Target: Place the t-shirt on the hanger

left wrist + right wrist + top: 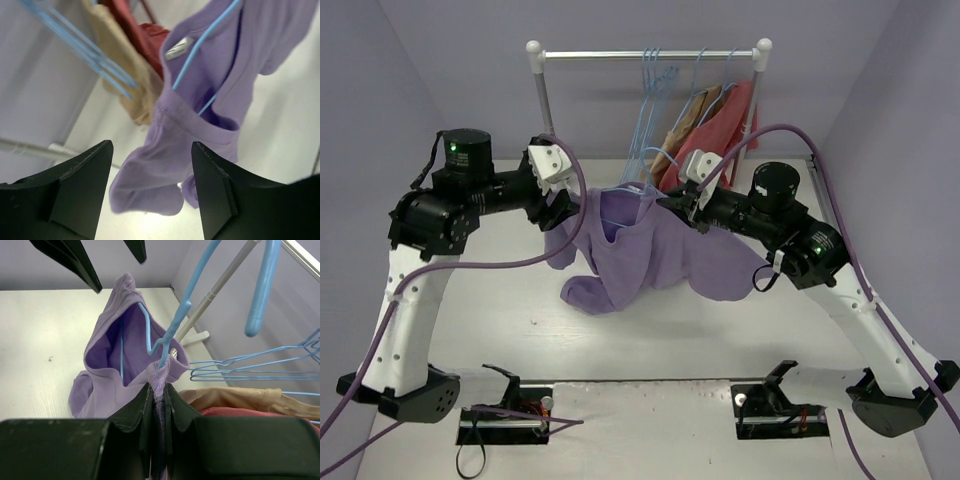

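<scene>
No writing is legible anywhere; the neck label (177, 48) inside the t-shirt (165, 165) is blurred.

**A:** Where does the top view sit?
**B:** High behind both arm bases, facing down over the table (650, 340) toward the rail (650, 55).
**A:** And the wrist views?
**B:** Very close. The left one tilts downward. All three share the t-shirt (105, 355) and hanger (180, 315).

You are seeing a white table (650, 350) carrying a clothes rack (620, 56) at its far edge, the left arm's base (405, 392) and right arm's base (890, 405) at its near edge, and the lower folds of the t-shirt (595, 292) in between.
</scene>
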`<state>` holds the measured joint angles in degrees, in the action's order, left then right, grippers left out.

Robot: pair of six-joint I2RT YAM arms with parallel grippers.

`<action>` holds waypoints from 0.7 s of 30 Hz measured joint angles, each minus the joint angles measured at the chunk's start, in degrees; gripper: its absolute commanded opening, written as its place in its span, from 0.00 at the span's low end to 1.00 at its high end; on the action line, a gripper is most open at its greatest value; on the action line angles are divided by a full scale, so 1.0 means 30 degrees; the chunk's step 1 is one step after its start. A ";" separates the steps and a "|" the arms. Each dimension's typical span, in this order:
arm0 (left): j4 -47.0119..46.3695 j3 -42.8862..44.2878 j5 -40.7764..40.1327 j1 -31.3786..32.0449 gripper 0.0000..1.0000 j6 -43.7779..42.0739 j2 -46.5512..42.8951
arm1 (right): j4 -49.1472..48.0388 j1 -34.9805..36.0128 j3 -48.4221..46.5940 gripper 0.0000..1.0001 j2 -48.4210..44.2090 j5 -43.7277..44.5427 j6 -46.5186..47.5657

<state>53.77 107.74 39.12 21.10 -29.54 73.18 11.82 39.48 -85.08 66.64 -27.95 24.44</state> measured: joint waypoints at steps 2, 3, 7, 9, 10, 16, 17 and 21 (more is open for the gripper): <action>0.0188 -0.0033 0.1434 -0.0242 0.59 -0.0493 0.0472 | -0.0032 0.0000 0.0136 0.00 -0.0088 -0.0087 -0.0039; 0.0230 -0.0084 0.2040 -0.0317 0.59 -0.0697 0.0685 | -0.0042 0.0000 0.0191 0.00 -0.0115 -0.0154 -0.0062; 0.0542 -0.0197 0.4124 -0.0676 0.59 -0.1300 0.1302 | -0.0131 0.0000 0.0392 0.00 -0.0191 -0.0453 -0.0114; 0.0722 -0.0197 0.4885 -0.0828 0.59 -0.1593 0.1553 | -0.0177 0.0000 0.0474 0.00 -0.0199 -0.0649 -0.0135; 0.0834 -0.0197 0.5155 -0.0866 0.58 -0.1718 0.1672 | -0.0184 0.0000 0.0524 0.00 -0.0205 -0.0749 -0.0135; 0.1581 -0.0364 0.6701 -0.0902 0.52 -0.2478 0.2347 | -0.0302 0.0000 0.0920 0.00 -0.0276 -0.1128 -0.0126; 0.1609 -0.0546 0.6907 -0.0902 0.50 -0.2545 0.2380 | -0.0307 0.0000 0.0987 0.00 -0.0291 -0.1191 -0.0121; 0.1834 -0.1611 0.7437 -0.0902 0.45 -0.2780 0.2396 | -0.0329 0.0000 0.1250 0.00 -0.0330 -0.1363 -0.0113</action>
<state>59.27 102.91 61.43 18.39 -37.88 80.37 10.83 39.48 -81.33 65.65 -32.04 24.10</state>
